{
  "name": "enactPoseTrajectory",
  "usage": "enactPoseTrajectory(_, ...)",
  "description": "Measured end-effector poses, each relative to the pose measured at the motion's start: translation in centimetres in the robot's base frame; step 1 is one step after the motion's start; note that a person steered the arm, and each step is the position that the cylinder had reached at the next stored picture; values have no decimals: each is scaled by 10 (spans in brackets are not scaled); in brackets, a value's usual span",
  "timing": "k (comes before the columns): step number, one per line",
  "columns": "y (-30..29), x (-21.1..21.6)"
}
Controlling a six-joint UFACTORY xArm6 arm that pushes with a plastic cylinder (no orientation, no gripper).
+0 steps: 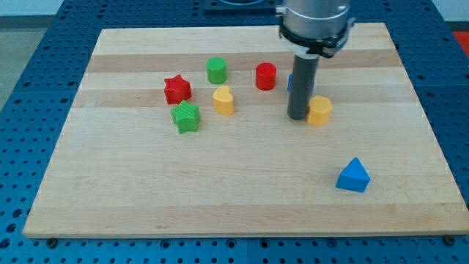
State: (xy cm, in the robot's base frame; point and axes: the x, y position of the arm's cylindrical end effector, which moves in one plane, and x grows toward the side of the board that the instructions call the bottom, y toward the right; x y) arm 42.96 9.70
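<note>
1. Pale wooden bench [220, 191] is laid over a blue perforated base [29, 88].
2. Nearest, a blue triangular block [353, 176] is seen alone; small, rigid, probably light.
3. Mid-board, my tip [297, 116] is placed just beside a yellow block [319, 111], apparently touching; no gripper is fitted.
4. Farther left are green star [186, 116], yellow block [223, 100], red star [176, 89].
5. Farthest: green cylinder [216, 70], red cylinder [266, 76].

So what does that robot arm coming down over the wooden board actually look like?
Only its lower end shows: a wide silver-grey metal cylinder with a black ring at its base, and below that a straight dark grey rod ending at my tip. No cables or markings are visible.
</note>
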Motion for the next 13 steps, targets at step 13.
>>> enactPoseTrajectory(13,31,-67)
